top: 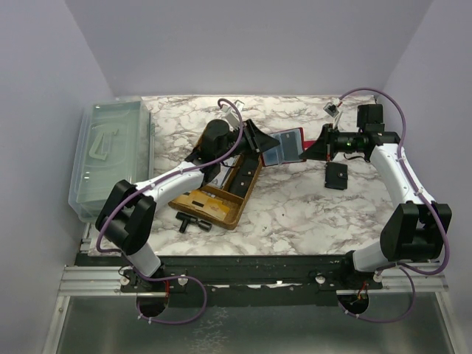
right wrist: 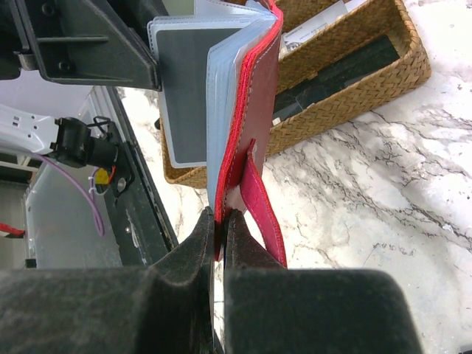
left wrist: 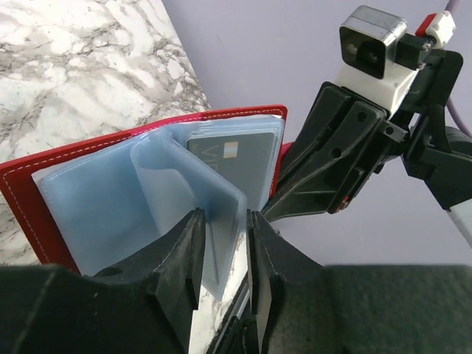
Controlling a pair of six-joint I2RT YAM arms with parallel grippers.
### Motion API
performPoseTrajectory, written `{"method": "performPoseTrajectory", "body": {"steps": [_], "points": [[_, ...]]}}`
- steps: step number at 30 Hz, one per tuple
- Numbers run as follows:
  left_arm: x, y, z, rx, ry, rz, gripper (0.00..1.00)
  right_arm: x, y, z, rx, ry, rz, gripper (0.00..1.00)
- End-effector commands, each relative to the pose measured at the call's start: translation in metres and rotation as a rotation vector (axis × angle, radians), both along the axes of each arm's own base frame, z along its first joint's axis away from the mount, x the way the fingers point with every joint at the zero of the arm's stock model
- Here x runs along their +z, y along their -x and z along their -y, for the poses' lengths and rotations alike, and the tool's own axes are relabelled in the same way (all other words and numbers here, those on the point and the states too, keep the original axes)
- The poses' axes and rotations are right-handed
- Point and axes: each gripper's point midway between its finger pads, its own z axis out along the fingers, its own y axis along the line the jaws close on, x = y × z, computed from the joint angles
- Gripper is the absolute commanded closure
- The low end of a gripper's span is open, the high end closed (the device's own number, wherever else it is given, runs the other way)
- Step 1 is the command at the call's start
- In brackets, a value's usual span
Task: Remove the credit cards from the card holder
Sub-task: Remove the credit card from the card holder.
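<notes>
The red card holder [top: 292, 147] hangs open above the table between my two grippers. My right gripper [top: 316, 147] is shut on its red cover [right wrist: 254, 118], the pads pinching the cover's edge [right wrist: 220, 221]. The clear blue sleeves [left wrist: 147, 199] fan out toward my left gripper [top: 259, 141]. The left jaws [left wrist: 225, 243] stand a little apart, with one sleeve's corner [left wrist: 221, 228] between them. A dark card [left wrist: 236, 156] sits in a sleeve behind it. A grey card [right wrist: 184, 96] shows in a sleeve in the right wrist view. A black card [top: 336, 176] lies flat on the marble.
A wicker basket [top: 234, 210] holding dark items sits under the left arm, also seen in the right wrist view [right wrist: 354, 88]. A clear plastic bin [top: 110, 155] stands at the left edge. A small black tool [top: 193, 221] lies by the basket's near end.
</notes>
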Motion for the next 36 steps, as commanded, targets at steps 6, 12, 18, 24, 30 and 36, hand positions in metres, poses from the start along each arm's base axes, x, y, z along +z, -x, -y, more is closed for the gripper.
{"method": "performPoseTrajectory", "body": {"steps": [6, 12, 18, 24, 30, 36], "points": [[-0.038, -0.009, -0.005, 0.049, -0.116, -0.123, 0.64, 0.004, 0.0, -0.001, 0.011, -0.014, 0.03, 1.0], [-0.041, -0.01, -0.005, 0.055, -0.128, -0.134, 0.77, 0.003, 0.0, -0.001, 0.011, -0.012, 0.029, 1.0], [-0.038, -0.009, -0.006, 0.044, -0.125, -0.127, 0.93, 0.0, 0.0, 0.0, 0.004, -0.001, 0.028, 1.0], [-0.035, -0.005, -0.006, 0.014, -0.114, -0.079, 1.0, -0.007, -0.003, 0.003, -0.02, 0.022, 0.012, 0.93], [-0.043, -0.008, -0.006, 0.015, -0.138, -0.083, 1.0, -0.015, -0.018, 0.023, -0.127, 0.136, 0.03, 0.48], [-0.06, -0.014, 0.007, -0.005, -0.177, -0.155, 1.0, 0.011, -0.018, 0.025, -0.099, 0.155, 0.135, 0.37]]}}
